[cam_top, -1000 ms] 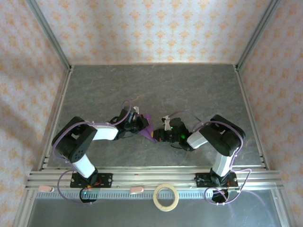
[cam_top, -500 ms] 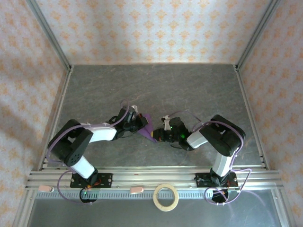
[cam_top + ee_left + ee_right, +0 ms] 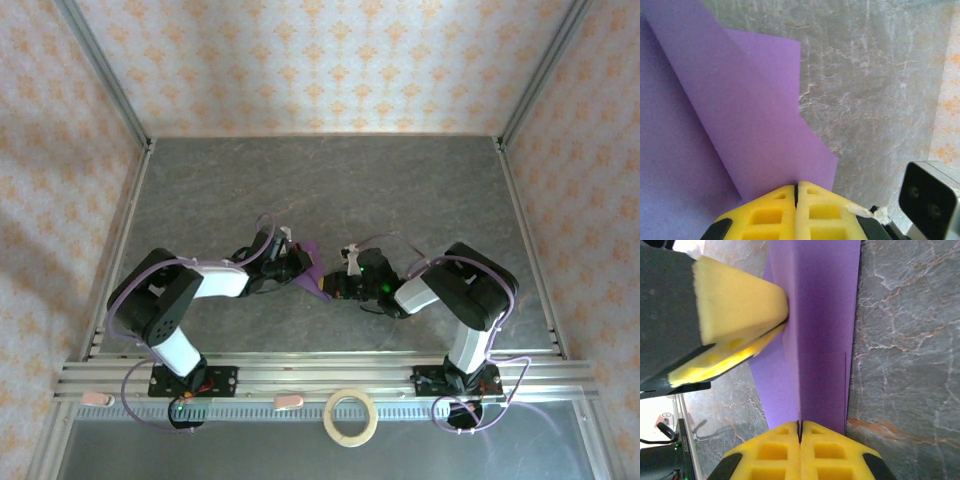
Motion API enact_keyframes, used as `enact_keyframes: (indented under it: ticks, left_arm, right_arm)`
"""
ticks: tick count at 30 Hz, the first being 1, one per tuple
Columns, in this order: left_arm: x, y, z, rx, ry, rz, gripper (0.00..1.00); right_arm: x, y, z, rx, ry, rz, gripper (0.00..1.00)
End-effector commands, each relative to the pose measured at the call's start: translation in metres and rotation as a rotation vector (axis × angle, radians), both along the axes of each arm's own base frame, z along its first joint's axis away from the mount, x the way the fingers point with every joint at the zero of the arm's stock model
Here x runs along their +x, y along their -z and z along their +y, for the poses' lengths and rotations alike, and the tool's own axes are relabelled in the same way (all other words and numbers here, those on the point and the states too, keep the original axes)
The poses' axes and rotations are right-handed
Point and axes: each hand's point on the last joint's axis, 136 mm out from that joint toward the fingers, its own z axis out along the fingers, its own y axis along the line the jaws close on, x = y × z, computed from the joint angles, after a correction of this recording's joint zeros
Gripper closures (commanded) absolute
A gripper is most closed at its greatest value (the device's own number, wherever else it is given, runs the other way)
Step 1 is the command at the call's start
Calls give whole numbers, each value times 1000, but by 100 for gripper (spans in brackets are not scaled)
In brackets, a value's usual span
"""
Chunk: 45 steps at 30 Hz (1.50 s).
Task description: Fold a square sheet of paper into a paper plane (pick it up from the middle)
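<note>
Left pincer [image 3: 796,189] and right pincer [image 3: 800,426] both clamped on purple sheet [image 3: 313,268].
Sheet partly folded, held between them near the middle of the table [image 3: 400,190]; each pincer's pads pressed together on an edge.

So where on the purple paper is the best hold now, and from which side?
At its outer edges, coming in level from opposite sides. The purple paper is thin and partly folded, its layers seemingly lifted off the table, so an edge can be pinched flat. The left pincer and right pincer are each shut on one such edge.
</note>
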Motion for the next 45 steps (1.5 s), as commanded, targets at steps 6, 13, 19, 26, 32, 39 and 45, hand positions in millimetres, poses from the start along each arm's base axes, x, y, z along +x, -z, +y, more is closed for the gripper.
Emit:
enact_keyframes:
  ticks: [6,13,19,26,32,39,45]
  left_arm:
    - [4,6,-6,5,1,2,100]
    - [9,0,-9,-2,8,-20,100]
    - [9,13,-7,40,10,20,100]
    - [4,28,-2,81,14,53,100]
    - [-3,42,5,128,14,88,100]
    - [-4,49,5,140,23,96,100]
    - [-6,52,9,165,27,96,100]
  right_arm:
    - [-9,35,-12,-122,9,96,100]
    - [-9,36,-12,-134,6,99,100]
    - [-10,37,-13,-136,8,105,100]
    - [-10,37,-13,-138,8,104,100]
    - [-9,34,-12,-135,7,102,100]
    - [-7,16,-8,-113,0,94,88]
    - [-12,3,-12,-126,-13,99,81]
